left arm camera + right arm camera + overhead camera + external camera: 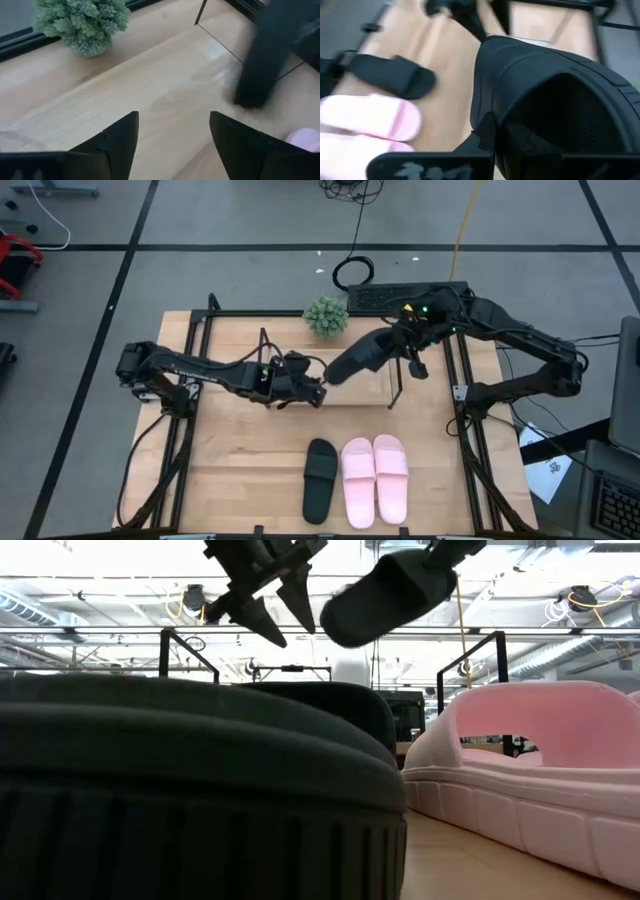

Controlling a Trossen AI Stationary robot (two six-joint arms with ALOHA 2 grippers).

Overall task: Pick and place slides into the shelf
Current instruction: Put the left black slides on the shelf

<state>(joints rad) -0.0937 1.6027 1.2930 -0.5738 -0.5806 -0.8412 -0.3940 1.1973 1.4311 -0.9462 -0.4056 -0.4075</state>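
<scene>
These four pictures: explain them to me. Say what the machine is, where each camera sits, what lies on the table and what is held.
Two dark robot arms work at a wooden table. One camera looks straight down, one sits at table height in front of the slides, and one rides on each wrist. The right end effector is shut on a black slide, held in the air over the shelf, a low wire rack with a board base. The left end effector hovers beside it, open and empty. Near the table's front edge lie another black slide and a pink pair. A small green plant stands behind the shelf.
</scene>
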